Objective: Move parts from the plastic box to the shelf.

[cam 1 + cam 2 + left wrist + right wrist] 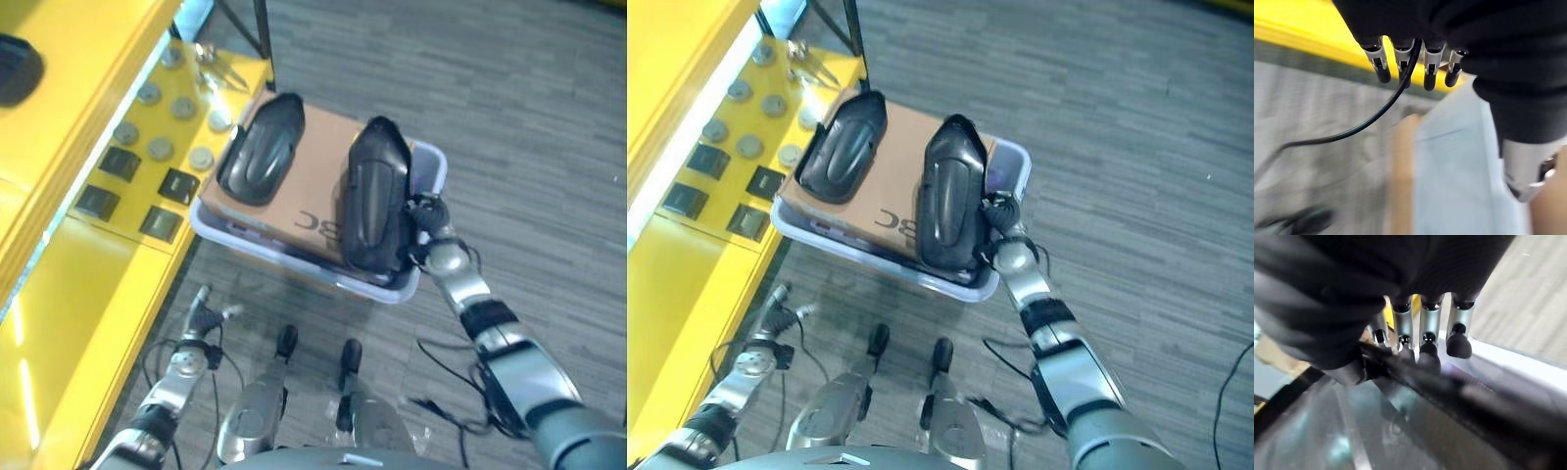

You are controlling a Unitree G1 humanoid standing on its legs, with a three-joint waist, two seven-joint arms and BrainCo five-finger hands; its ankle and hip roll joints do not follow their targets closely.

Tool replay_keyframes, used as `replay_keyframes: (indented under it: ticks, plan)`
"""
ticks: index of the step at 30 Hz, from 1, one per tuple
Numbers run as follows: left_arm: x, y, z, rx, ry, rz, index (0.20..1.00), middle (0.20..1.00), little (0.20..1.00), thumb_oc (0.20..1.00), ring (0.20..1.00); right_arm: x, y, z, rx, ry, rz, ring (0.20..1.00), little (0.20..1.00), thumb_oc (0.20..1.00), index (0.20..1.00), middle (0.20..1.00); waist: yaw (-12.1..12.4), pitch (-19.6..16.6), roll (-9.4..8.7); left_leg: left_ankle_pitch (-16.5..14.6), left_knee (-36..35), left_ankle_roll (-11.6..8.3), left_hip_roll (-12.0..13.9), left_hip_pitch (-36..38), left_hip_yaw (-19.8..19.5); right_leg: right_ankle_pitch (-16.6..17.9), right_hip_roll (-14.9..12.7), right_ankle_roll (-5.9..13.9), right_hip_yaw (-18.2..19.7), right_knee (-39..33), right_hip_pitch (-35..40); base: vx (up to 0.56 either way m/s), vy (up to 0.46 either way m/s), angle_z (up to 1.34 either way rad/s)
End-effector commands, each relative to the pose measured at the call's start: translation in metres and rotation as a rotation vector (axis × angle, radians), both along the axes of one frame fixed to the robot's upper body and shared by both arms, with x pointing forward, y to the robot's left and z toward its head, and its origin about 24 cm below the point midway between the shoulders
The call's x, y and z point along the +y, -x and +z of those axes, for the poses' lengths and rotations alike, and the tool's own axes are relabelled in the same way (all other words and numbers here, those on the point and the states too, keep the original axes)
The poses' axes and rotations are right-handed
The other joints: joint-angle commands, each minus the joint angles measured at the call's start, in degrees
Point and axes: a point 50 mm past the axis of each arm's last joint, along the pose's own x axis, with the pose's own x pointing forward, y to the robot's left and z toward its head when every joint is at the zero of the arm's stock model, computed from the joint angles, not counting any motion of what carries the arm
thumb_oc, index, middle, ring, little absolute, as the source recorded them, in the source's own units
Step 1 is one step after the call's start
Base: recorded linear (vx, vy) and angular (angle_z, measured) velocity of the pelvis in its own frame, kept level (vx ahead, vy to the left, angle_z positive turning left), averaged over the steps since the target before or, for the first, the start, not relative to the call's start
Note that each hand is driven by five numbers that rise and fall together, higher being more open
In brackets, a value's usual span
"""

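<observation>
Eye views: plastic box [427, 168] on floor beside yellow shelf [88, 294], w/ cardboard box [309, 166] inside. Two black parts: one [263, 149] lying on the cardboard, other [377, 196] at box's right end w/ right hand [427, 227] against its edge. Left hand [201, 318] low by shelf, holding nothing.
L wrist: fingers [1382, 68] fairly straight, empty.
R wrist: fingers [1429, 345] touch the part's rim [1459, 396]; can't tell if gripping.

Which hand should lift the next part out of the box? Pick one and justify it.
Right. The right hand already has its fingers on the near black part in the plastic box. The left hand hangs low by the yellow shelf, holding nothing.
</observation>
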Motion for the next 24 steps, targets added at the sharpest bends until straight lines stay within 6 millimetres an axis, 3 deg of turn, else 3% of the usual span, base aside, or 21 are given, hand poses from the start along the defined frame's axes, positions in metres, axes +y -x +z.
replay_keyframes:
  ticks: [1,3,4,7,8,11,14,17,20,24]
  plan:
    - [0.018,-0.006,0.017,-0.089,-0.037,0.034,1.000,1.000,1.000,1.000,1.000,-0.020,0.004,0.024,-0.105,0.208,-0.045,0.200,0.200,0.200,0.200,0.200,0.02,-8.38,-1.96,-5.31,0.30,-1.30,2.60,1.36,1.30,-8.49,-3.89,4.32,-0.08,1.67,4.49,0.06,-0.079,0.06]
    - [0.023,-0.014,0.060,-0.283,-0.016,0.042,1.000,1.000,1.000,1.000,1.000,-0.031,0.014,0.035,-0.161,0.253,-0.075,0.200,0.200,0.200,0.200,0.200,0.17,-9.85,-2.42,-5.74,1.04,-1.31,2.78,3.08,0.98,-9.11,-3.95,4.10,-0.59,2.12,6.67,0.03,-0.064,0.02]
    - [0.022,-0.013,0.065,-0.303,-0.003,0.037,1.000,1.000,1.000,1.000,1.000,-0.030,0.017,0.041,-0.186,0.282,-0.064,0.200,0.200,0.200,0.200,0.200,0.07,-10.94,-2.64,-5.91,1.16,-1.15,2.72,3.40,0.91,-9.12,-3.95,4.06,-0.65,1.98,7.12,0.03,-0.059,0.04]
    - [0.017,-0.015,0.113,-0.504,-0.001,-0.030,1.000,1.000,1.000,1.000,1.000,-0.021,0.028,0.074,-0.335,0.381,-0.023,0.200,0.200,0.200,0.200,0.200,-0.12,-13.21,-3.07,-7.10,1.70,-0.91,3.24,5.61,1.70,-9.88,-3.73,3.89,0.20,2.10,9.03,0.04,-0.063,0.03]
    - [0.006,-0.019,0.132,-0.586,0.041,-0.090,1.000,1.000,1.000,1.000,1.000,-0.008,0.032,0.090,-0.431,0.410,0.019,0.200,0.200,0.200,0.200,0.200,-0.62,-14.53,-3.18,-7.46,1.82,-0.93,3.49,6.64,2.15,-10.25,-3.57,3.70,0.77,2.22,9.69,0.03,-0.042,-0.12]
    - [-0.008,-0.024,0.141,-0.618,0.124,-0.147,1.000,1.000,1.000,1.000,1.000,0.005,0.037,0.107,-0.522,0.436,0.056,0.200,0.200,0.200,0.200,0.200,-1.22,-15.79,-3.20,-7.71,1.56,-0.93,3.79,7.72,2.63,-10.43,-3.47,3.48,1.21,2.23,10.39,0.02,-0.028,-0.15]
    - [-0.043,-0.035,0.144,-0.607,0.301,-0.272,1.000,1.000,1.000,1.000,1.000,0.020,0.048,0.128,-0.641,0.525,0.087,0.200,0.200,0.200,0.200,0.200,-2.68,-17.48,-3.08,-7.85,0.78,-0.96,4.21,9.61,3.17,-10.74,-3.16,3.29,1.74,2.12,11.77,0.03,-0.022,-0.13]
    - [-0.060,-0.041,0.152,-0.618,0.247,-0.357,1.000,1.000,1.000,1.000,1.000,0.032,0.057,0.143,-0.735,0.576,0.120,0.200,0.200,0.200,0.200,0.200,-3.35,-18.18,-3.11,-7.93,0.58,-1.04,4.40,10.25,3.36,-10.89,-3.00,3.28,1.82,2.20,12.25,0.00,-0.016,-0.07]
    - [-0.081,-0.046,0.151,-0.587,0.341,-0.420,1.000,1.000,1.000,1.000,1.000,0.051,0.065,0.154,-0.820,0.600,0.180,0.200,0.200,0.200,0.200,0.200,-3.92,-18.69,-3.03,-7.95,0.52,-1.11,4.59,10.78,3.28,-10.99,-2.70,3.09,2.00,2.27,12.72,0.00,-0.014,-0.07]
    - [-0.093,-0.046,0.151,-0.560,0.457,-0.459,1.000,1.000,1.000,1.000,1.000,0.065,0.064,0.159,-0.850,0.600,0.223,0.200,0.200,0.200,0.200,0.200,-4.08,-18.74,-2.87,-7.75,0.55,-1.00,4.55,10.85,3.37,-10.53,-2.70,3.13,2.12,2.18,12.67,0.00,0.000,0.00]
